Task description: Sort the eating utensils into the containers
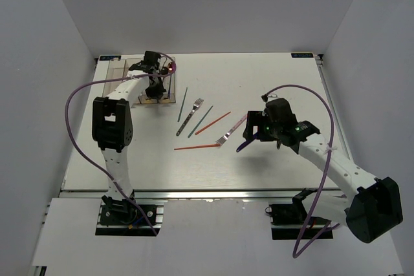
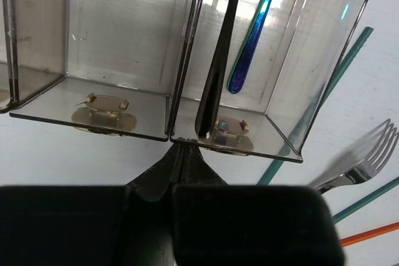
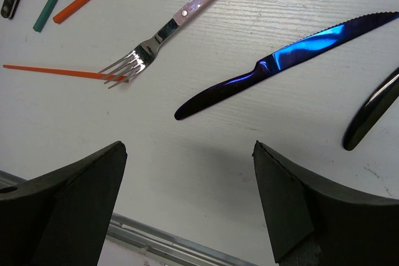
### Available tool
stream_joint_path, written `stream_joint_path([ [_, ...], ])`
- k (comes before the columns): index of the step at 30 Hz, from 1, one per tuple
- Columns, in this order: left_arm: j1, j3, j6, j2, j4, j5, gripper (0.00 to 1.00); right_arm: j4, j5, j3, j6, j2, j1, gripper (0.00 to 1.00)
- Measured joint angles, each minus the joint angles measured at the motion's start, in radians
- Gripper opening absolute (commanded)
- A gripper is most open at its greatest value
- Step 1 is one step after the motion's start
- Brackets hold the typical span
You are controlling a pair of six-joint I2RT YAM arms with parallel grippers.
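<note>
Bare table [image 3: 206, 154] surrounds the blue knife [image 3: 293, 54] (fork [image 3: 142, 54] lies near).

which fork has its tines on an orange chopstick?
The pink-handled fork near the right arm; its tines overlap the end of the orange chopstick. The other fork lies between two green chopsticks.

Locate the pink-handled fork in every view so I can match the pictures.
Top external: pink-handled fork just right of centre.
Left wrist: not in it; the silver fork there is another.
Right wrist: pink-handled fork upper middle, tines down-left.
Shared landmark, top and right wrist: orange chopstick meeting its tines.
</note>
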Motion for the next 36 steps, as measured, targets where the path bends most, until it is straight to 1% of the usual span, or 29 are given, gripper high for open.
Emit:
stream_joint_path([
  [3,0.0,0.008,0.002,0.011,-0.008,0.002,0.09,0.0,0.0,0.0,-0.001,0.007,0.0,0.87],
  [4,0.0,0.007,0.002,0.011,-0.01,0.007,0.1,0.0,0.0,0.0,-0.001,0.008,0.0,0.87],
  [5,0.0,0.007,0.002,0.01,-0.01,0.011,0.13,0.0,0.0,0.0,-0.001,0.008,0.0,0.87],
  [6,0.0,-0.001,0.001,0.006,0.002,0.023,0.2,0.0,-0.001,0.0,-0.001,0.008,0.0,0.87],
  [9,0.0,-0.048,-0.006,-0.024,0.027,0.035,0.21,0.001,-0.006,0.0,-0.001,0.013,0.0,0.87],
  [10,-0.001,-0.058,-0.006,-0.036,0.024,0.035,0.26,0.002,-0.008,0.0,-0.001,0.014,0.0,0.87],
  [11,-0.001,-0.06,-0.005,-0.043,0.018,0.036,0.33,0.002,-0.011,0.0,0.0,0.016,0.0,0.88],
  [12,-0.001,-0.062,-0.005,-0.055,0.016,0.036,0.42,0.003,-0.011,0.0,0.0,0.017,0.0,0.88],
  [13,-0.001,-0.072,-0.01,-0.073,0.023,0.036,0.6,0.004,-0.011,0.0,0.0,0.019,0.0,0.89],
  [14,-0.001,-0.089,-0.01,-0.098,0.032,0.038,0.68,0.005,-0.011,0.0,0.001,0.019,0.0,0.89],
  [16,-0.001,-0.142,-0.023,-0.18,0.037,0.042,0.78,0.008,-0.009,0.0,0.004,0.02,0.0,0.89],
  [17,-0.002,-0.174,-0.028,-0.233,0.049,0.044,0.89,0.012,-0.006,0.0,0.006,0.023,0.0,0.89],
  [18,-0.002,-0.216,-0.035,-0.296,0.068,0.043,0.96,0.016,-0.002,0.0,0.013,0.028,0.0,0.89],
  [19,-0.002,-0.258,-0.038,-0.368,0.078,0.043,0.98,0.021,0.009,0.0,0.02,0.035,0.0,0.89],
  [24,-0.003,-0.472,-0.054,-0.782,0.153,0.008,0.98,0.001,0.133,0.016,0.088,0.078,-0.006,0.89],
  [28,-0.005,-0.637,-0.049,-1.058,0.19,-0.064,0.98,-0.017,0.174,0.063,0.115,0.127,-0.067,0.89],
  [31,-0.005,-0.806,-0.048,-1.197,0.215,-0.121,0.98,-0.029,0.2,0.087,0.154,0.161,-0.119,0.89],
  [33,-0.005,-0.9,-0.054,-1.248,0.191,-0.15,0.98,-0.04,0.249,0.089,0.193,0.177,-0.138,0.89],
  [36,-0.005,-0.931,-0.053,-1.254,0.168,-0.17,0.98,-0.062,0.293,0.089,0.213,0.204,-0.158,0.86],
])
